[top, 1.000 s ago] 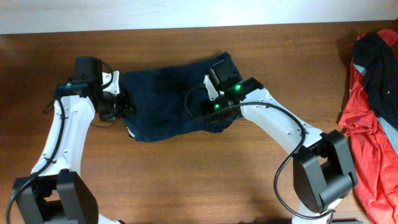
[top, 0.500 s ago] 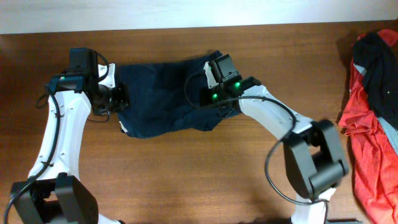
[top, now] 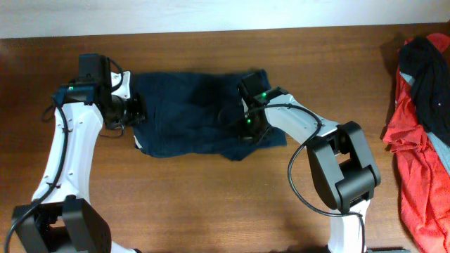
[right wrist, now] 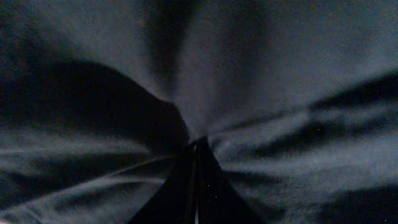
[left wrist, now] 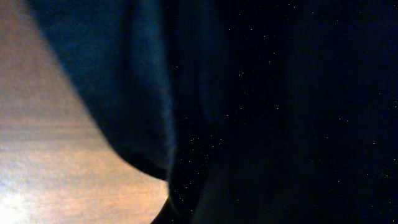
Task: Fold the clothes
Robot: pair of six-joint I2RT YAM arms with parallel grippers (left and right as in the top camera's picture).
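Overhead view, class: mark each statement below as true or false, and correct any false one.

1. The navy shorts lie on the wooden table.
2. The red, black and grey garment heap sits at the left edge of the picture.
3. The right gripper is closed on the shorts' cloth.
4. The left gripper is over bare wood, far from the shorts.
1. True: the navy shorts lie spread on the table.
2. False: the garment heap is at the right edge, apart from the shorts.
3. True: the right gripper is on the shorts, and the right wrist view shows cloth gathering into it.
4. False: the left gripper is at the shorts' left edge.
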